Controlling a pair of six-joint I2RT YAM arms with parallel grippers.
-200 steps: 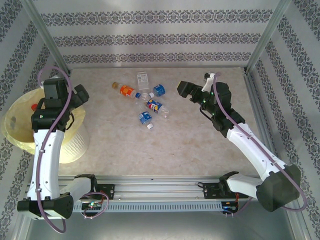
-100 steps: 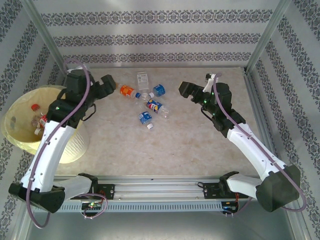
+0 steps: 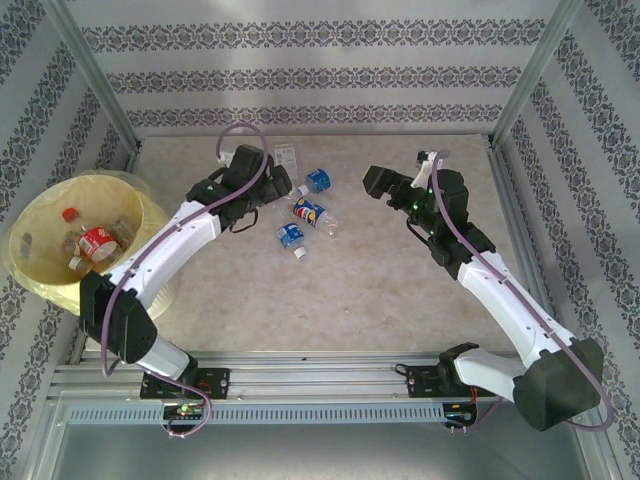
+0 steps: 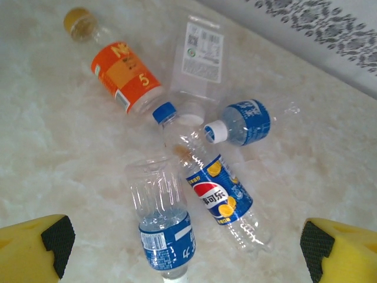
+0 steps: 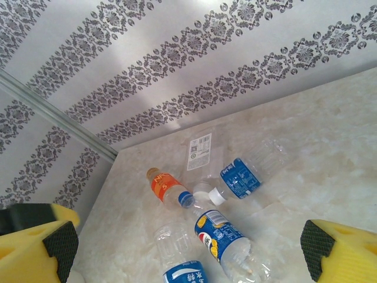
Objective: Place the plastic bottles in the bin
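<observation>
Several plastic bottles lie in a cluster on the table at the back middle: an orange-labelled one (image 4: 121,76), a clear one with a white label (image 4: 202,59), a blue-labelled one with a white cap (image 4: 247,122), a Pepsi bottle (image 4: 215,191) and another blue-labelled one (image 4: 162,227). My left gripper (image 3: 272,188) hangs open above this cluster, its yellow fingers (image 4: 35,247) wide apart, touching nothing. My right gripper (image 3: 375,182) is open and empty, raised to the right of the bottles (image 5: 221,236). The pale-yellow bin (image 3: 135,200) stands at the far left with a red-labelled bottle (image 3: 97,240) inside.
Patterned walls close the table at the back and sides, with metal posts (image 3: 100,80) at the corners. The bin overhangs the table's left edge. Bare marble-look tabletop (image 3: 380,290) stretches in front of the bottles.
My left arm has swung right from over the bin to above the bottle cluster, still open. The right arm has hardly moved. The bottles lie as before.
</observation>
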